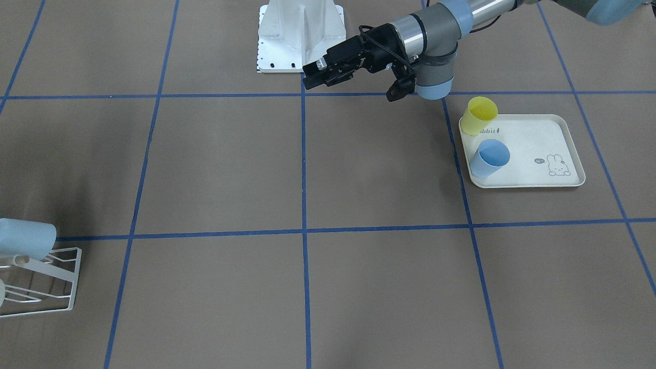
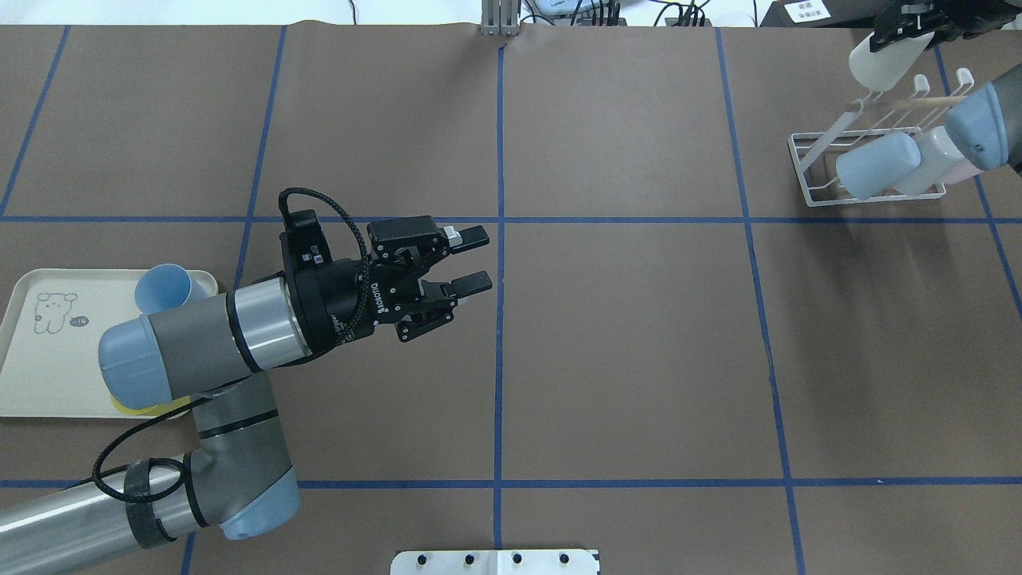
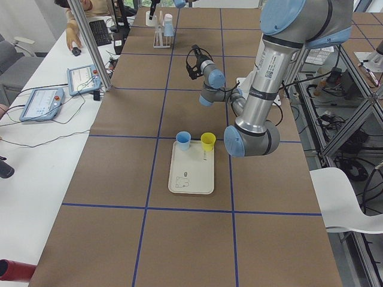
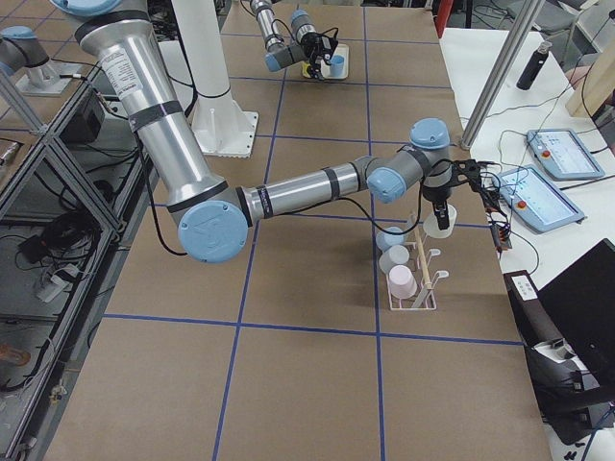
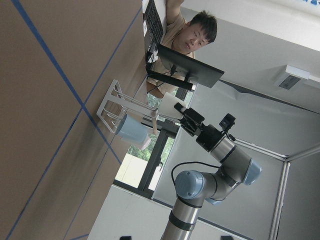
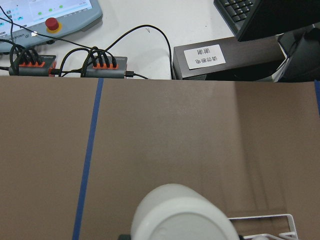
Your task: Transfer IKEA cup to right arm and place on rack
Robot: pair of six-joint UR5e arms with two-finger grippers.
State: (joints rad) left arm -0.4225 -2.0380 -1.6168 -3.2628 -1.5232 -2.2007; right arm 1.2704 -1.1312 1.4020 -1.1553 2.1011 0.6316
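Holding the IKEA cup [image 2: 876, 64] in the jaws of the right gripper [image 2: 906, 32], seemingly just over the rack [image 2: 806, 172], with the left gripper [image 2: 477, 257] spread empty; could clip the peg [image 2: 918, 102] or hung cups [image 2: 878, 164] if lowered askew.

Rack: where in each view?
Front-facing: rack at bottom-left edge.
Overhead: rack top right.
Left side: rack far, top.
Right side: rack right of centre.
Left wrist: rack left of centre.
Right wrist: rack's corner, bottom right.
Landmark: pale blue cup on it, absent from right wrist.
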